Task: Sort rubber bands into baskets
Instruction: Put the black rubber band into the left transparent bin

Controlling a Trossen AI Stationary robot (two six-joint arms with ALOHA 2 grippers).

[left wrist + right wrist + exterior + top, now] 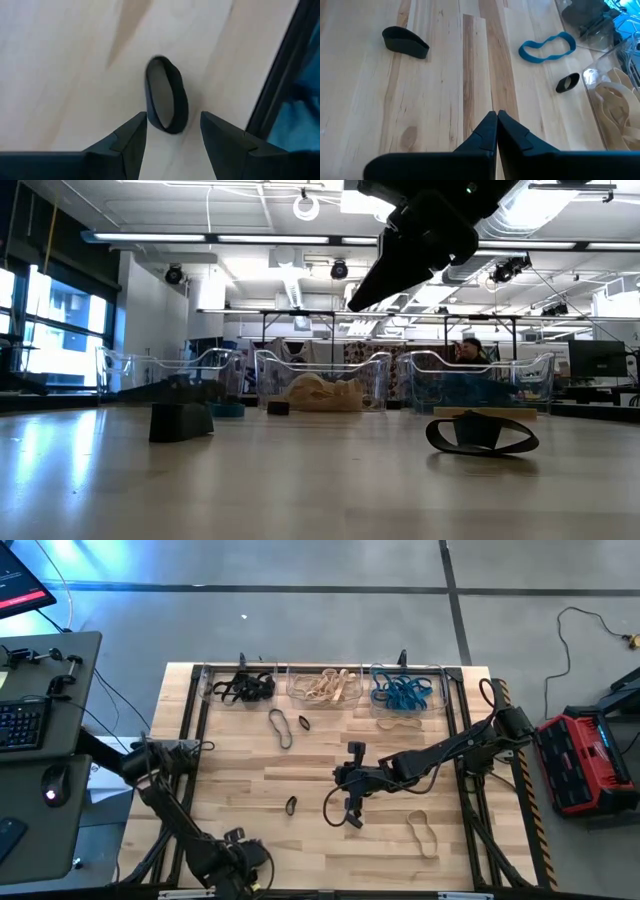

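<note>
Here the left gripper [170,137] stands open low over the table [60,75], and a small black rubber band [166,95] lies just ahead between its fingertips; the right gripper [497,117] is closed, empty.

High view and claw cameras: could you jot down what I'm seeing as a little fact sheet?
Baskets: three clear ones in a row
Sorted inside: black bands, tan bands, blue bands
Loose on table: tan loop, small black loop
Left claw: open, at a black band
Right claw: shut, empty, above mid-table
</note>
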